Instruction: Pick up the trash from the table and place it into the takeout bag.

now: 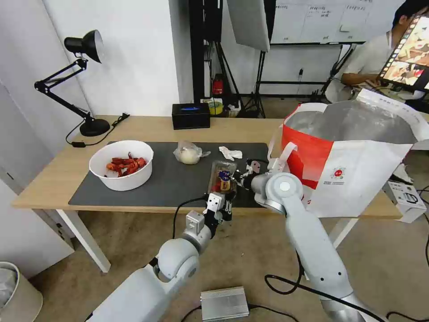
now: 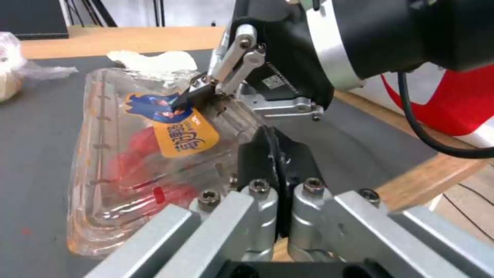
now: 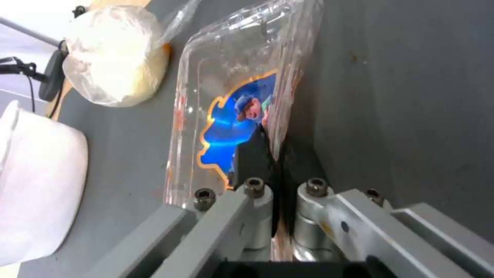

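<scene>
Between the 2 grippers, near the front edge of the dark mat point(image 1: 147, 188), sits the clear clamshell box point(image 1: 222, 176); the right gripper point(image 3: 275, 144) has its fingers pressed together on the box's thin side rim, beside the blue-and-orange sticker point(image 3: 229, 131); the left gripper point(image 2: 273, 154) has its fingers pinched together just beside the box's near corner, though whether any plastic is caught between them cannot be told.

Judging by how things lie, nothing is yet in the takeout bag point(image 1: 357, 165), which stands open just beyond the right gripper on that arm's outer side; the box seems tilted up on one edge, so the first pick looks only begun.

Left to do, besides this box, are 3 items: the white bowl point(image 1: 121, 164) of red shells, well off past the left gripper; the clear bag point(image 1: 188, 153) with its whitish lump; and the crumpled tissue point(image 1: 230, 153), both farther back on the mat beyond the box.
</scene>
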{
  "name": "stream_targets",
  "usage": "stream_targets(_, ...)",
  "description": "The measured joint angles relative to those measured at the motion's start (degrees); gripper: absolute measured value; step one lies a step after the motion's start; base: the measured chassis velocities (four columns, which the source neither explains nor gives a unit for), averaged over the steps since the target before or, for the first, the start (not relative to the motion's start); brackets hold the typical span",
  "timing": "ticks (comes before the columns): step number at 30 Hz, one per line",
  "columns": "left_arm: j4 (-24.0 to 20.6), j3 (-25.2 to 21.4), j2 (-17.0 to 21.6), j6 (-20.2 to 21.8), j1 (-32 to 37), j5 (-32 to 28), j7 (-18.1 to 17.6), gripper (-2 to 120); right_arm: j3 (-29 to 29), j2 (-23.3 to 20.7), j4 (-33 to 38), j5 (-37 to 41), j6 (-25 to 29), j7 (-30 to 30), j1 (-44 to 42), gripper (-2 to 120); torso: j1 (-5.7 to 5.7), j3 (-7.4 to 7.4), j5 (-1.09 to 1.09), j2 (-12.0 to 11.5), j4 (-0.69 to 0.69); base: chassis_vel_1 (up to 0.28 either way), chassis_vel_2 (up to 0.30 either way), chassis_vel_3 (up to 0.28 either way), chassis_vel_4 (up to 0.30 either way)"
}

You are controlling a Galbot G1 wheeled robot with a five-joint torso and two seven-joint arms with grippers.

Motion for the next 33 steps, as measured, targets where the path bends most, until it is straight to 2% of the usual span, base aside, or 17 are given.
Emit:
stream_targets(14, -1.57, -2.65, 1.32, 0.08, 1.31, -0.64, 0.07, 0, 0.56, -0.31, 0.69, -0.01, 0.00, -0.05, -0.79, 0, -0.01, 0.00, -0.01, 0.01, -0.01, 0.000, 0.000, 0.000, 0.000)
stream_targets(23, -3.92, -7.61, 3.34, -0.06, 5.09, -0.66, 0.73, 0, 1.12, -1.07, 1.42, 0.14, -0.02, -0.25, -1.06, 0, -0.01, 0.00, -0.01, 0.01, -0.02, 0.000, 0.000, 0.000, 0.000)
stream_targets(29, -6.05, -12.56, 4.90, -1.18, 9.02, -0.41, 1.71, 0, 1.22, -1.50, 2.29, 0.45, -0.01, -0.25, -1.41, 0, -0.01, 0.00, -0.01, 0.01, -0.02, 0.000, 0.000, 0.000, 0.000)
stream_targets(33, -7.15, -13.76, 4.83, -1.33, 10.93, 0.11, 1.65, 0, 1.35, -1.64, 2.82, 0.79, 0.00, -0.62, -1.63, 0, -0.01, 0.00, -0.01, 0.01, -0.03, 0.000, 0.000, 0.000, 0.000)
